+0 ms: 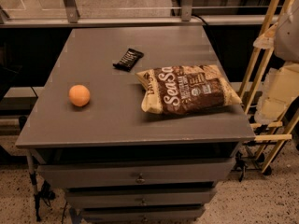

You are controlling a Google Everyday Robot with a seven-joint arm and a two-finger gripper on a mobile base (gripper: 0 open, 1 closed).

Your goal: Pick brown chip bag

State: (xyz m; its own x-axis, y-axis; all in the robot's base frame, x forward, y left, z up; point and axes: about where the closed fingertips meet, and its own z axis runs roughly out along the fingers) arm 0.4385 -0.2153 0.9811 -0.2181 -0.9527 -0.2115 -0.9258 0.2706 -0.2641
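Where the dim room closes in behind it, a grey bench (117,120) with a flat matte top stands on a speckled floor (266,204). A metal-framed glass partition (140,10) runs along its far edge. A pale wooden rack (261,45) leans close by its right side, with the cream pincer hanging among its rails. Under the top sit grey drawers (140,176), each with a small knob.

The brown chip bag (187,90) lies flat on the right half of the bench, its long axis running left to right and slightly tilted, lettering up. Its right end is just beside the bench's right edge, and a strip of bare top separates it from the front edge. Open surface lies to its left, across the middle of the bench and along the far side. The rack crowds the right.

A black snack bar wrapper (128,59) lies near the bag's far left corner, apart from it. An orange (79,95) rests on the left half, well apart from both and near the left edge.

By count: one bag, one wrapper, one orange and three drawer fronts.

The pincer is at the right of the camera view, fully spread.
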